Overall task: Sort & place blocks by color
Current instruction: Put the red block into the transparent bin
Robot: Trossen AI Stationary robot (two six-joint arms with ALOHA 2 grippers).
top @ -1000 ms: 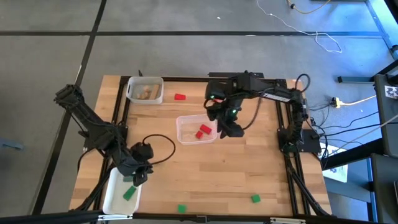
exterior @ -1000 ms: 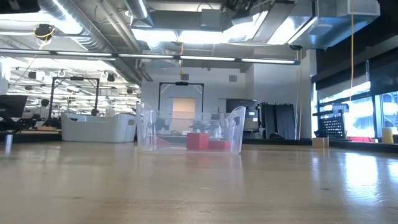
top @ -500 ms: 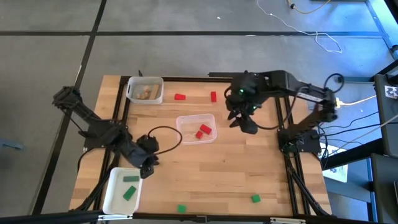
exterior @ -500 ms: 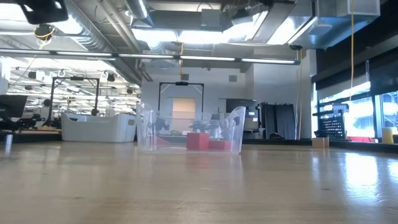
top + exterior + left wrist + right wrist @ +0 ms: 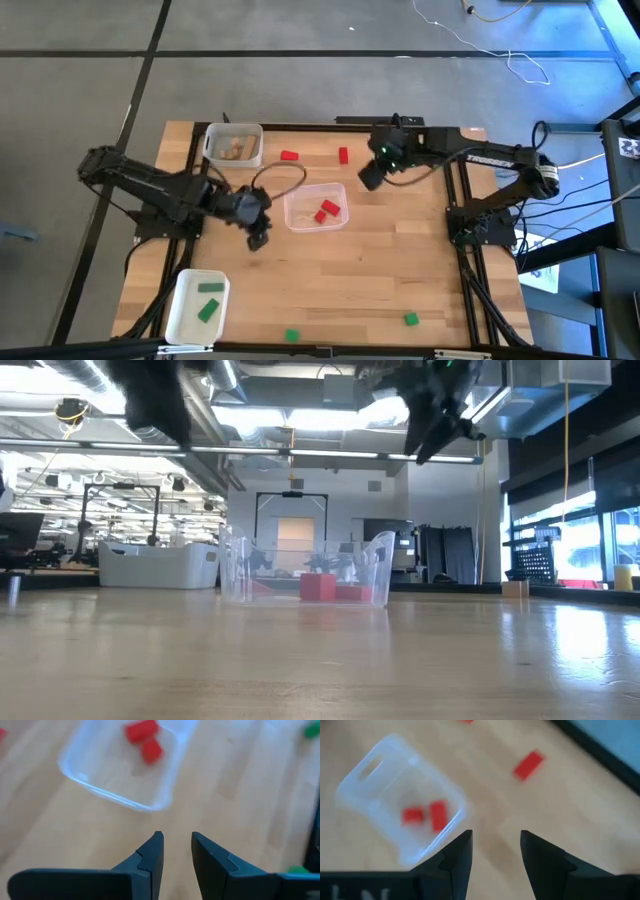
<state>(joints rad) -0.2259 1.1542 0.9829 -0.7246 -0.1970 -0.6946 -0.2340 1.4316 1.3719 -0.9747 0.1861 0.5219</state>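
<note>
High view: the left gripper hangs over bare wood just beside the clear tray, on its left. The left wrist view shows its fingers parted by a narrow gap with nothing between them. The right gripper hovers above the table near the tray's far right corner; the right wrist view shows its fingers parted wider — also empty.

The clear tray sits mid-table and holds two red blocks lying close together. Two more red blocks rest on the table beyond it: one just to the right of the white tray at the far left, the other between that block and the right gripper. The white tray at the far left holds tan blocks. Another white tray sits at the near left corner with two green blocks inside. Two green blocks lie loose near the front edge — one towards the middle, one further right, well apart from each other.

In the low view the clear tray stands on the wooden table with red blocks showing through its wall.
</note>
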